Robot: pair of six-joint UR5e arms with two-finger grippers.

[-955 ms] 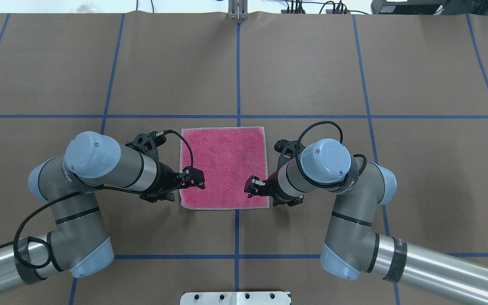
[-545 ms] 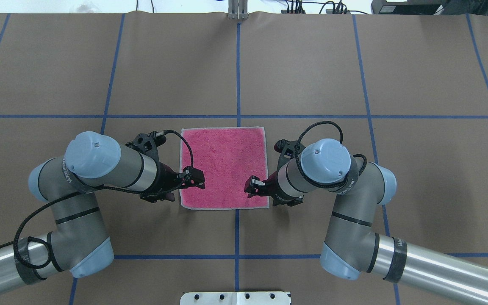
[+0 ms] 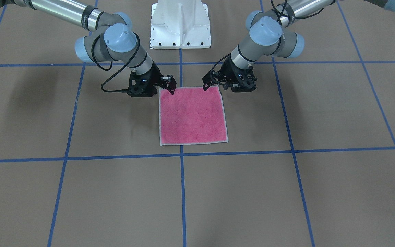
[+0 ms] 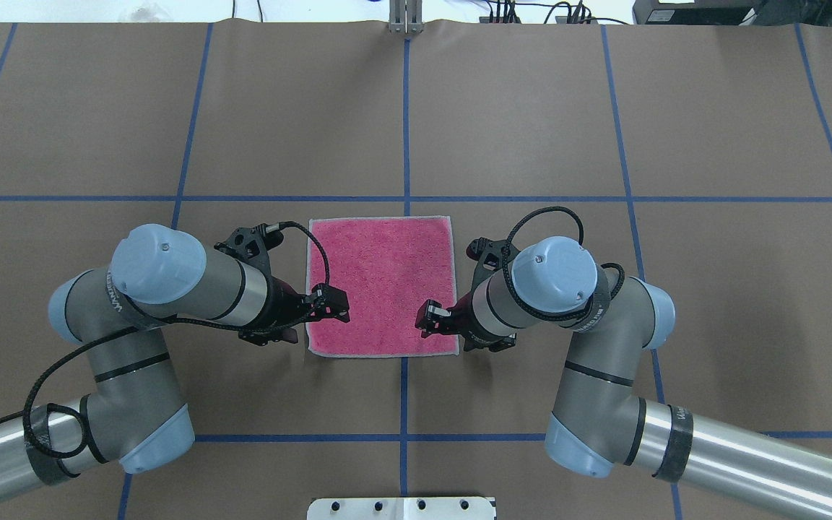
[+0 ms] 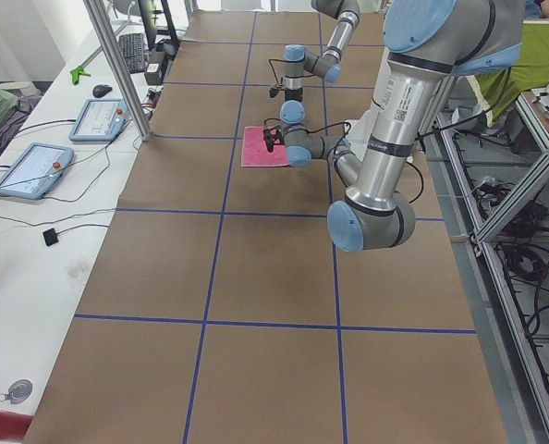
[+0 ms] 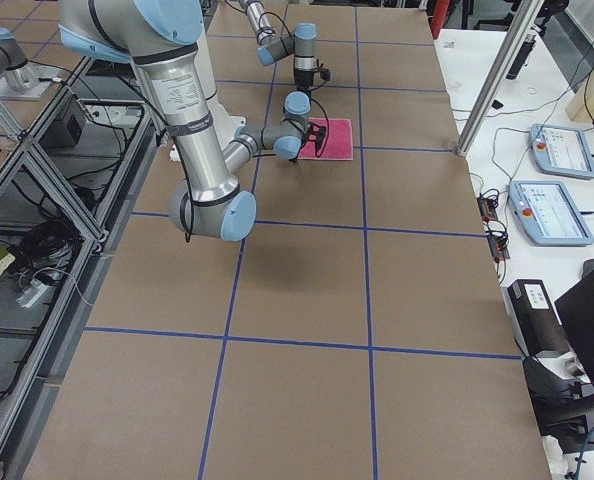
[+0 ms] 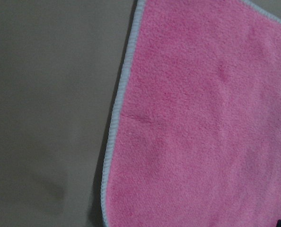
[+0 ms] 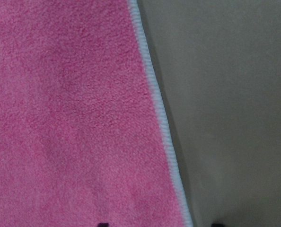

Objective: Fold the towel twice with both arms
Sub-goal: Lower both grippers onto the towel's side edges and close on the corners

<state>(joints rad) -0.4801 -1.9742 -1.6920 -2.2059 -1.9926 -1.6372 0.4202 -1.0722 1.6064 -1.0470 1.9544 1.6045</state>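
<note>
Right tool point(image 3: 147, 92) low at a robot-side corner of the towel point(image 4: 381, 285), tips spread either side of the pale edge, released. Left tool point(image 3: 235, 87) at the other robot-side corner; open. Towel flat, pink up, mid counter point(image 4: 531, 130). Likely posed to pinch both corners for the first fold. Black cable point(image 4: 318, 249) loops over the towel edge and could snag. Pedestal base point(image 3: 180, 31) well apart.

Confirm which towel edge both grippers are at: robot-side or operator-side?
The robot-side edge of the towel, nearest the white base. Left gripper and right gripper are at its two corners; the operator-side edge has nothing near it.
</note>
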